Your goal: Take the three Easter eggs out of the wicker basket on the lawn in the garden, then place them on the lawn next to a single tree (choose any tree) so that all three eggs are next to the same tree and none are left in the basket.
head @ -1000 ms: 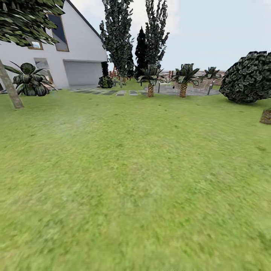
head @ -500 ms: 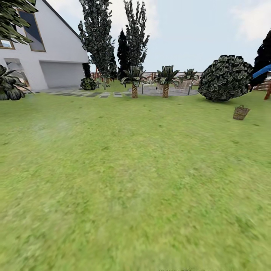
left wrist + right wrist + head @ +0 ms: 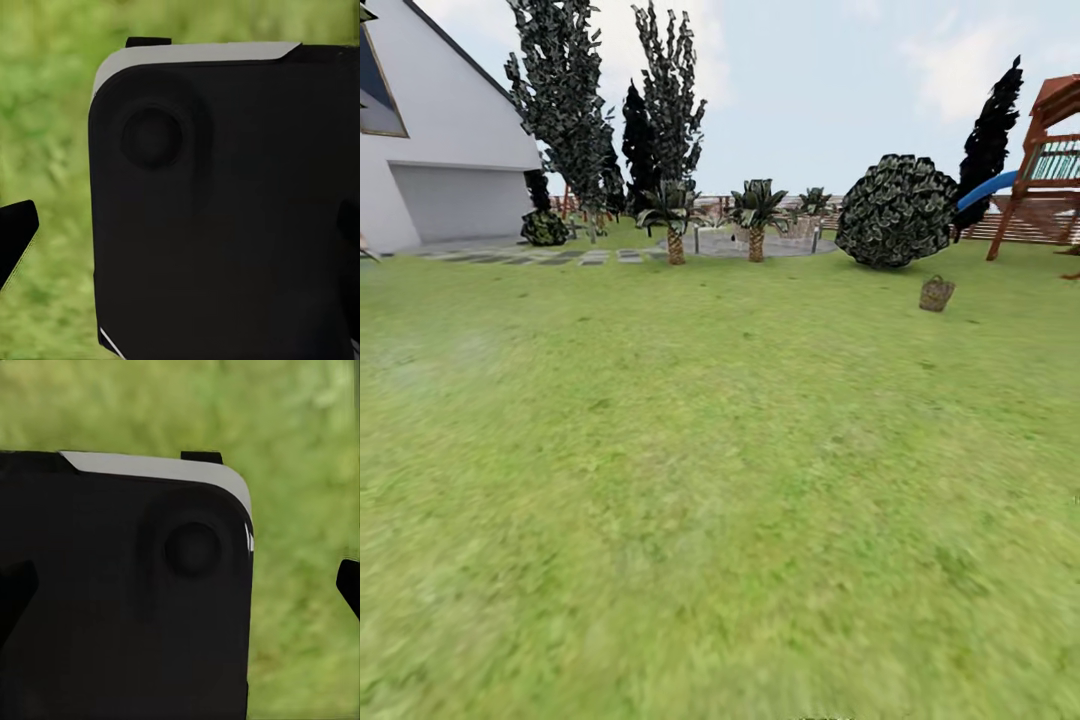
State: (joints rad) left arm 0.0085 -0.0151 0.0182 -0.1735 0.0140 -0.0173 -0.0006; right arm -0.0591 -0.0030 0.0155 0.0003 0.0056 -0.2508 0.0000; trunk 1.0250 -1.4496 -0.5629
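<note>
The wicker basket is seen far off on the lawn, to the right of the head view, as a small brown woven shape that tapers toward its base. It stands on open grass, near but apart from a big round dark shrub behind it. What lies inside the basket cannot be made out at this distance, and no eggs can be told.

The grass is green with yellowish patches and is blurred in the foreground. Beyond the shrub a wooden play frame with a blue slide is seen at the right edge, with a slatted fence behind it. Two small palms stand by a grey paved patch in the middle distance, tall dark trees rise to their left, and a white house fills the upper left corner.

Against the head view of half a second ago, the whole scene is shifted to the left, so the camera has turned right: the basket now sits further in from the right edge, and the play frame has come into sight.

In each wrist view a large black housing is shown over blurred grass. Dark tips sit at the edges of both views, but how far the left or right gripper is open, and whether anything is held, cannot be told.
</note>
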